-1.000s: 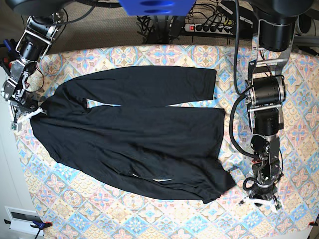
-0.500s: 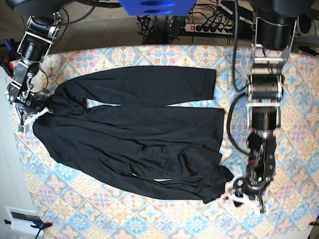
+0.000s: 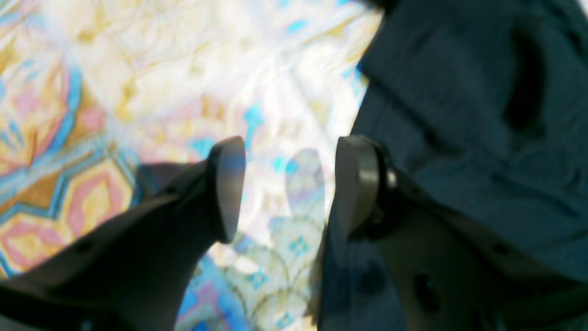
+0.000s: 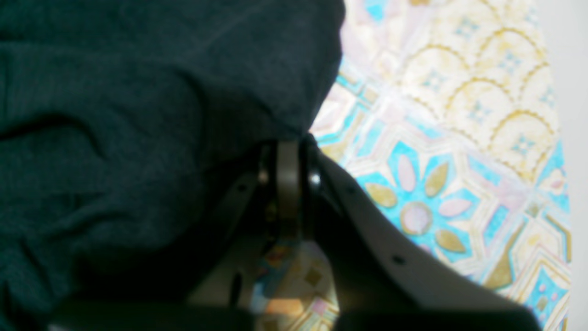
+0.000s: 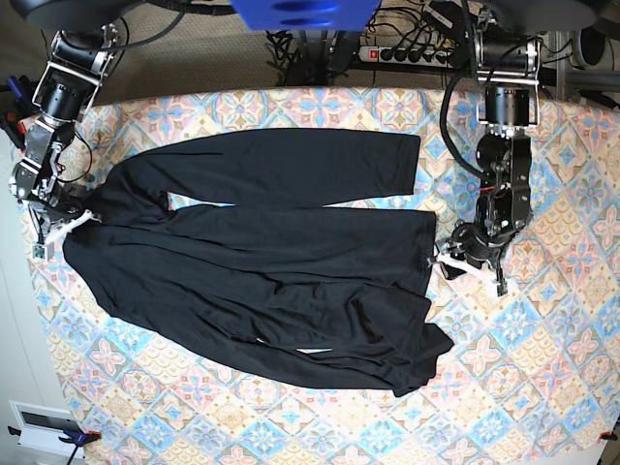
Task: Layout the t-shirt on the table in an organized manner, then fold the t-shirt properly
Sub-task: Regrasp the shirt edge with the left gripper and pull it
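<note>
T-shirt, black soft long-sleeved fabric, is spread on the pastel floral-tiled table, its shoulder pinched by the clenched right gripper, while the released left gripper should be lowered squarely onto the hem before pulling taut.

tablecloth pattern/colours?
Pastel blue, pink and yellow floral diamond tiles on the table; clearest in the base view.

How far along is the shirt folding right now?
Done: the t-shirt lies roughly spread on the table, one sleeve out. In hand: the right end effector pinches its edge; the left end effector is open beside the hem. Left: smoothing the bunched lower corner, then every fold.
</note>
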You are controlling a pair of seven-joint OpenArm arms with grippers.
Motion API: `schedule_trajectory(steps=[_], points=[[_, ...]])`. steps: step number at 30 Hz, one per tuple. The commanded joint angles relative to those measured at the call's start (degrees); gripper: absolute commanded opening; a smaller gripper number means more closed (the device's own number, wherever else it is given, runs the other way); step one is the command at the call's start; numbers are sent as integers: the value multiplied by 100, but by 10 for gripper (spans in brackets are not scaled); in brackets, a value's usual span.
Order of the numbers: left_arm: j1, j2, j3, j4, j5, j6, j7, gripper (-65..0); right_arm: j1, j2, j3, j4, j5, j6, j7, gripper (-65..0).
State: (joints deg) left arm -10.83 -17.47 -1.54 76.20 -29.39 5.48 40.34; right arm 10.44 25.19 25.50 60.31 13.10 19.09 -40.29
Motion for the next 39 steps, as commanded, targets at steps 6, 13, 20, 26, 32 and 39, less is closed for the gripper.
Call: schedule_trajectory(steps=[6,13,20,26,32,39], points=[[-143,143,-17,-47,-55,-86,-126,-367,121,149,22,100,39,3,113,-650],[-688,539,0,-1005,-2,-95,-108,-523,104,149,22,100,39,3,113,-650],[-1137,662,-44,-1234,-20,-104,-135,-650,104,149,31,100,39,3,113,-650],[-1805,644,-61,-1242,-20,-95,-144,-650,104,149,31,100,39,3,113,-650],[-2438,635,-61,-1515,-2,-86,-161,-650,104,149,31,100,39,3,113,-650],[-2763,635,-9,-2649,-2,-68,-961,-645,104,149,31,100,39,3,113,-650]])
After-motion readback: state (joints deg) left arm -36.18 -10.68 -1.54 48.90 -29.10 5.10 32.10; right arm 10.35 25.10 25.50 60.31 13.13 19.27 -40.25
